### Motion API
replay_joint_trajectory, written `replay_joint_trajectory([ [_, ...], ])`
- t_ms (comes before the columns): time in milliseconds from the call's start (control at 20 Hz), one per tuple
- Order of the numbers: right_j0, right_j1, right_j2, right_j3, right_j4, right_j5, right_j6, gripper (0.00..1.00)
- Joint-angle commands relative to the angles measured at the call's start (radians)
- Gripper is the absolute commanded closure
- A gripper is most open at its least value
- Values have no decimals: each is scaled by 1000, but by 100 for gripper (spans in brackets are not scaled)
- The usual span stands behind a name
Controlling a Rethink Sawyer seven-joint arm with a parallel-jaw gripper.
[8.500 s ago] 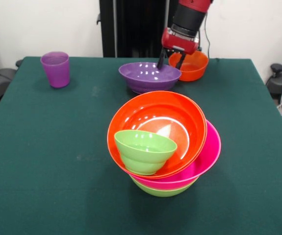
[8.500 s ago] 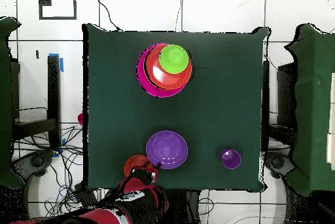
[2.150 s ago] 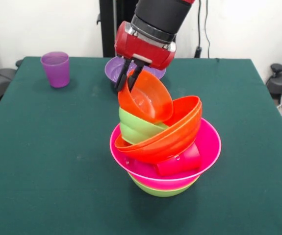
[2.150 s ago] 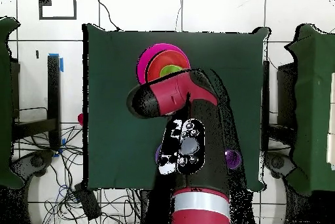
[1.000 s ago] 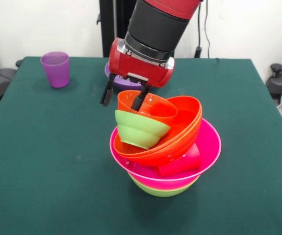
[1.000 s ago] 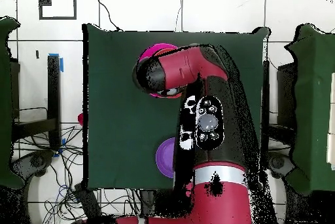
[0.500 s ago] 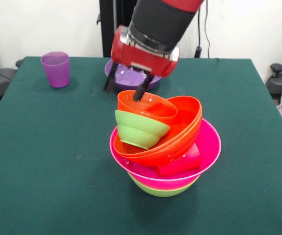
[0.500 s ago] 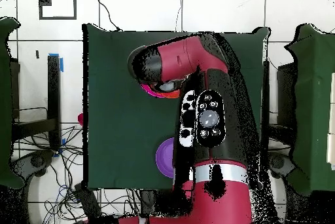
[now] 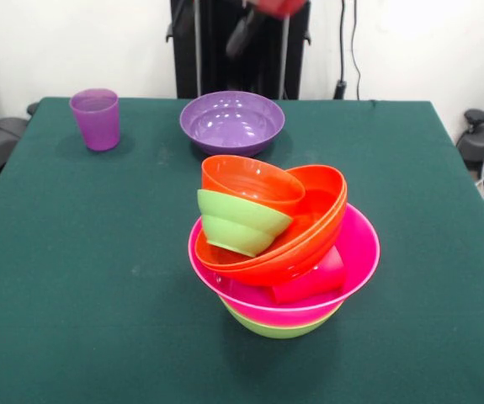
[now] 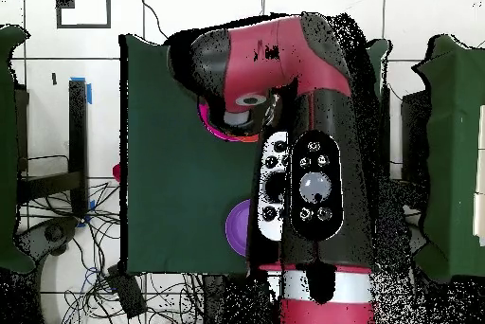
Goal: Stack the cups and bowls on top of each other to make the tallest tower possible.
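Front view: the tower (image 9: 284,252) of glossy plastic bowls stands near the middle of the dark green cloth-covered surface (image 9: 73,278). Its lowest piece is a lime green bowl (image 9: 279,326), of which only the underside shows. On that sits a wide hot pink bowl (image 9: 361,252), and inside the pink one a red-pink plastic tumbler (image 9: 313,278) lies on its side, wedged under a large orange bowl (image 9: 321,215) that leans tilted. Inside the large orange bowl rests a small lime green bowl (image 9: 240,223), tipped to the right, with a small orange bowl (image 9: 250,179) nested in it.

Behind the tower, apart from it, a wide purple bowl (image 9: 231,122) stands upright on the surface. Far to the left of the purple bowl a translucent purple tumbler (image 9: 96,119) stands upright.

The gripper (image 9: 254,21) shows only as a dark tip and a scrap of red at the top edge, high above the purple bowl; whether the jaws are wide or narrow I cannot tell.

Overhead view: the red and black arm (image 10: 294,102) covers most of the tower, leaving a sliver of pink rim.
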Motion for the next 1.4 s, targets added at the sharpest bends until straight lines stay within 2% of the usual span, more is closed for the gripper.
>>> replay_joint_trajectory([
  [50,-24,-71,134,-65,14,163,-378,0],
  [150,-38,-94,130,-15,24,106,-358,0],
  [250,-49,-141,120,70,35,65,-367,0],
  [350,-67,-199,109,180,80,-27,-332,0],
  [450,-85,-240,90,330,174,-140,-206,0],
  [550,-99,-266,77,482,273,-243,-118,0],
  [650,-103,-274,64,590,337,-333,-60,0],
  [1000,-85,-258,0,786,301,-694,42,0],
  [1300,-76,-252,-28,848,292,-828,87,0],
  [1350,-81,-246,-29,862,296,-879,98,0],
  [1400,-69,-228,-43,857,285,-888,120,0],
])
